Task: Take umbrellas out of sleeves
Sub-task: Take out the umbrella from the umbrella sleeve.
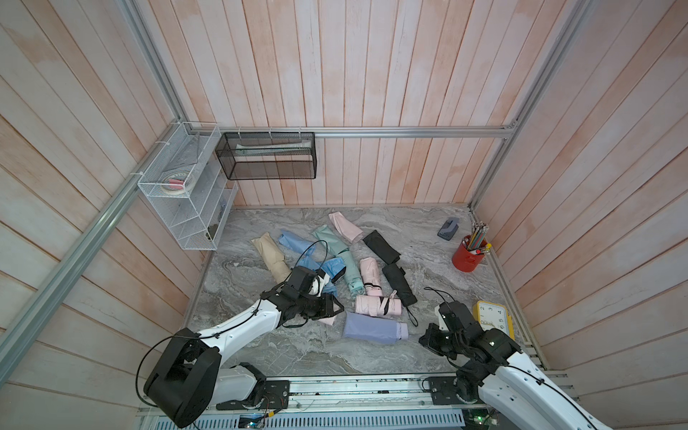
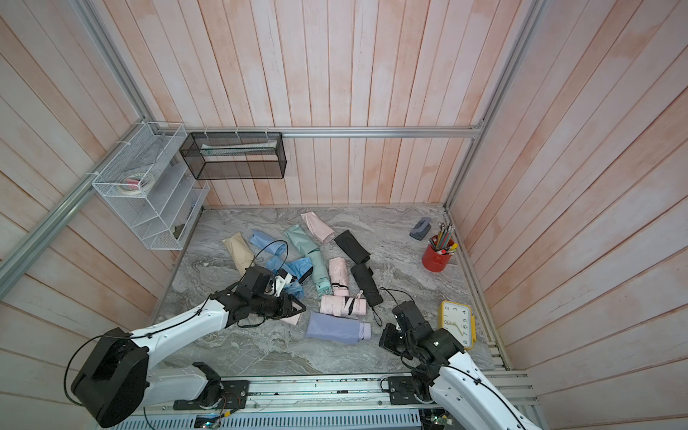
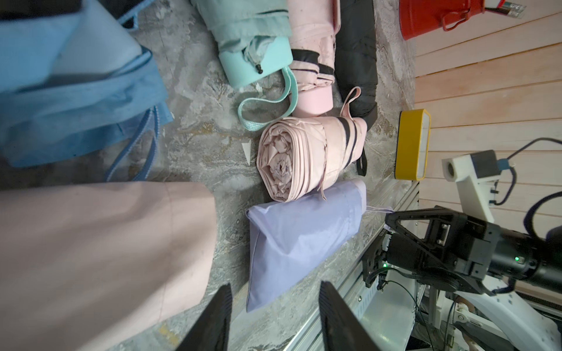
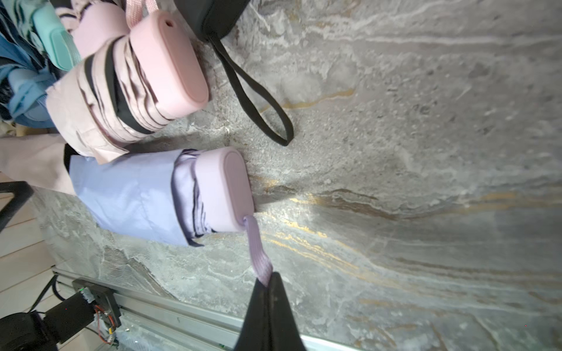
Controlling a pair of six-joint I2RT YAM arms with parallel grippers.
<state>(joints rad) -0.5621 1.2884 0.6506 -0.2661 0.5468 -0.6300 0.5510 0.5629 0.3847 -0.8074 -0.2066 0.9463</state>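
Right pincer (image 4: 267,284) clamps tight on the lavender umbrella's (image 4: 225,188) wrist cord (image 4: 258,246). Left pincer (image 3: 276,287), empty and agape, should pin the sleeve's (image 1: 368,327) nine-o'clock end.

A grey marbled tabletop (image 1: 428,257) fills the floor of a booth walled in pale pinkish wooden planks (image 1: 372,74); an aluminium rail (image 1: 409,132) runs across the back wall; from it hangs a black mesh basket (image 1: 268,158) with a long pale item inside, too unclear to name; on the left wall a white wire rack (image 1: 186,208) holds a roll of tape (image 1: 175,183) on its upper shelf; near the back right corner lies a small grey device (image 1: 448,228); nearer the front along the right edge stands a red cup (image 1: 467,258) of pencils (image 1: 478,234); nearer still a yellow clock (image 1: 493,316) lies face up.
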